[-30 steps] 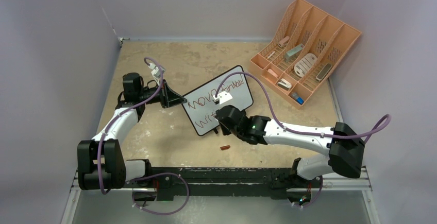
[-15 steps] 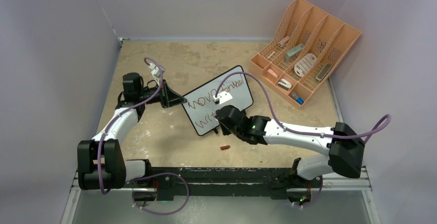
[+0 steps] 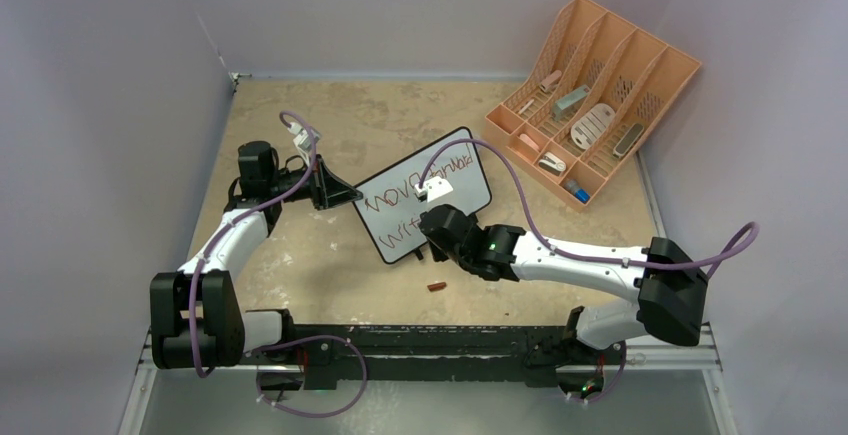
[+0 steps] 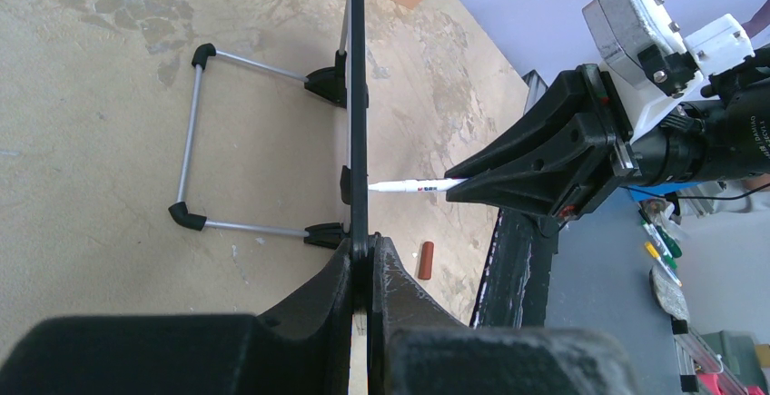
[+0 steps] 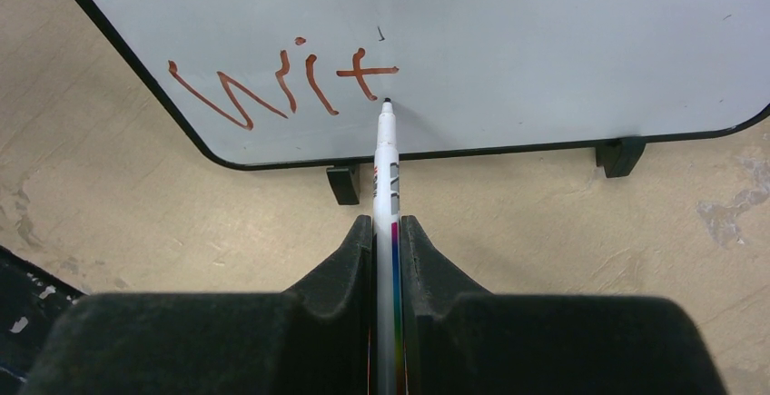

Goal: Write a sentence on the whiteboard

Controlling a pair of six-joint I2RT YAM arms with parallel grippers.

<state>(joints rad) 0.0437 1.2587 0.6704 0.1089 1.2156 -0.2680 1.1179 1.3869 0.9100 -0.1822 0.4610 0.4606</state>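
The whiteboard [image 3: 455, 190] stands propped up at mid-table, with red-brown writing in two lines. My left gripper [image 3: 350, 196] is shut on its left edge, and the left wrist view shows the black frame [image 4: 358, 95] edge-on, pinched between the fingertips [image 4: 370, 251]. My right gripper [image 3: 432, 242] is shut on a white marker [image 5: 387, 172]. The marker's tip touches the board [image 5: 508, 32] just below the last stroke of "Wit" on the lower line. From the left wrist view the marker [image 4: 418, 185] meets the board's face nearly square on.
A red marker cap [image 3: 437, 286] lies on the table in front of the board. A peach slotted organizer [image 3: 590, 105] with small items stands at the back right. The board's wire stand [image 4: 195, 132] rests behind it. Grey walls close in the left, back and right.
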